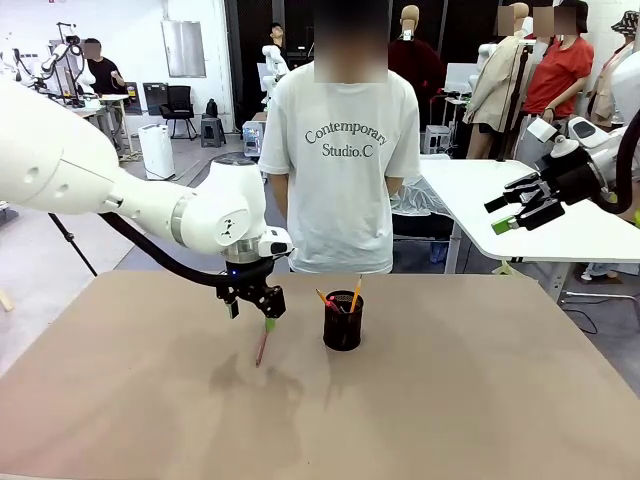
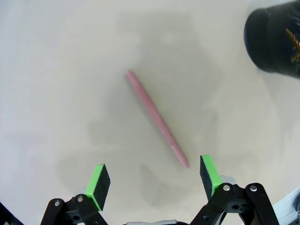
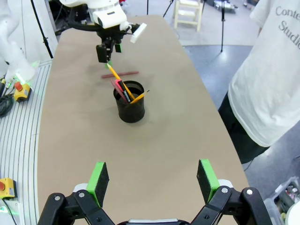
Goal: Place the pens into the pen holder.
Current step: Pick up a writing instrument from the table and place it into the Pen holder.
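Both grippers gape wide, empty: left gripper (image 1: 253, 309) over reddish-brown pen (image 2: 156, 117), right gripper (image 1: 517, 208) aloft

Brown table (image 1: 480, 400), black mesh pen holder (image 1: 343, 322) standing near its middle, one reddish, possibly pink pen (image 1: 261, 349) lying just beside it

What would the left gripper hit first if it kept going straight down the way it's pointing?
Probably the reddish-brown pen lying flat on the table; the open left gripper points down over it, though the pen sits slightly off-centre.
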Robot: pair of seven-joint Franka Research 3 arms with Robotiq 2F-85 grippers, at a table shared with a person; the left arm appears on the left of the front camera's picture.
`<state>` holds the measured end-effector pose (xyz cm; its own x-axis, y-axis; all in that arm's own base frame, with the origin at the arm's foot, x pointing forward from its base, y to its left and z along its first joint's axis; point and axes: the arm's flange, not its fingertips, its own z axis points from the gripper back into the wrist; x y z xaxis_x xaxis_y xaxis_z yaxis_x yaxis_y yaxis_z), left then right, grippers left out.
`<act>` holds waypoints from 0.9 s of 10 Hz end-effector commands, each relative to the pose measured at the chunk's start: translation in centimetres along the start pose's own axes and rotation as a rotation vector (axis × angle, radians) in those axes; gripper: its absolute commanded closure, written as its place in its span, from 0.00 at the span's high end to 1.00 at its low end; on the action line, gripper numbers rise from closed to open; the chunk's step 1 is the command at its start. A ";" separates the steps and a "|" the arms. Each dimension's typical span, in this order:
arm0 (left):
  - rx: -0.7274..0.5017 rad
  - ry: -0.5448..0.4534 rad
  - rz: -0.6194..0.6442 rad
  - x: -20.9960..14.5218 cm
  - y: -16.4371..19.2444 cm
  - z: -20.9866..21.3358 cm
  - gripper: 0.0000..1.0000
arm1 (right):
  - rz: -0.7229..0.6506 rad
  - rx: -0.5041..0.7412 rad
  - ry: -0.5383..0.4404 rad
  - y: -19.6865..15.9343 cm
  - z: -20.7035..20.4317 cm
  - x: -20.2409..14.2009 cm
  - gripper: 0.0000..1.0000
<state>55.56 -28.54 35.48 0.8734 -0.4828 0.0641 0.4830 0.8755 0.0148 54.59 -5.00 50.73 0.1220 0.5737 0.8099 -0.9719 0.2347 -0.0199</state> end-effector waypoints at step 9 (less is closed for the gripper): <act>0.007 -0.102 0.141 4.5 0.8 -3.0 1.00 | 0.003 -0.005 0.003 -0.1 0.1 0.3 1.00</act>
<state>59.76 -29.80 32.74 0.9119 -0.3767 0.1630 0.3847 0.9228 -0.0198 54.58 -5.00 50.73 0.1220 0.5737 0.8099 -0.9719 0.2347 -0.0199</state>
